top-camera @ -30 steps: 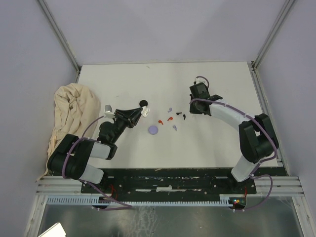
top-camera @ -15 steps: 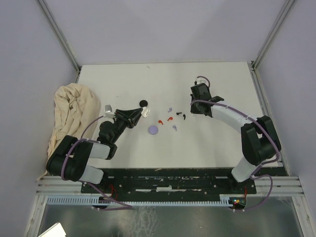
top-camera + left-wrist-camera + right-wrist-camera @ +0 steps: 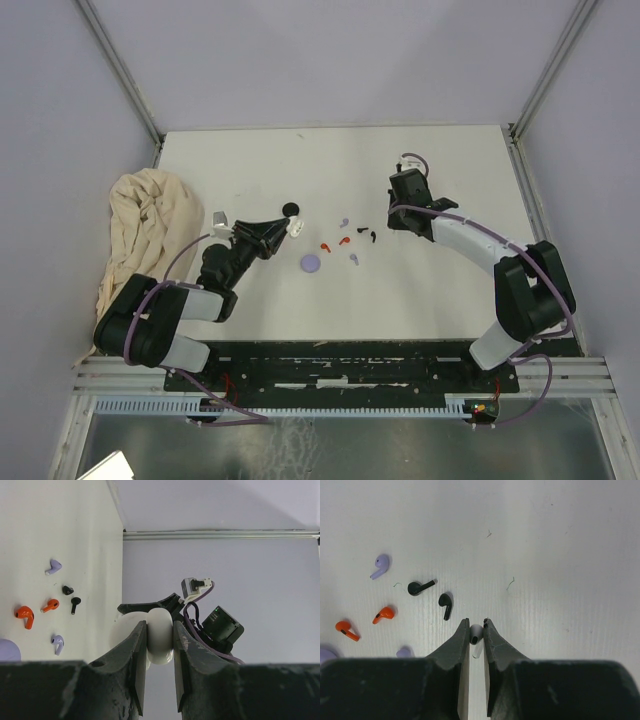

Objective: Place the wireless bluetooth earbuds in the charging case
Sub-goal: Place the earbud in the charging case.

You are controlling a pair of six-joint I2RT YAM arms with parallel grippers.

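My left gripper (image 3: 290,228) is shut on a white charging case (image 3: 160,635), held above the table with its rounded halves showing between the fingers. My right gripper (image 3: 476,630) is shut on a white earbud (image 3: 476,633), held above the table at the right of the loose earbuds; it also shows in the top view (image 3: 405,200). On the table lie two black earbuds (image 3: 420,586) (image 3: 445,605), two red ones (image 3: 384,613) (image 3: 346,630) and two lilac ones (image 3: 381,565) (image 3: 404,652). The same cluster (image 3: 348,240) lies between the two grippers.
A lilac disc (image 3: 311,263) and a black disc (image 3: 291,209) lie near the left gripper. A crumpled beige cloth (image 3: 145,230) sits at the table's left edge. Metal frame posts stand at the back corners.
My right gripper has drifted slightly to the right with the white earbud in it. The left gripper and the case have stayed put.
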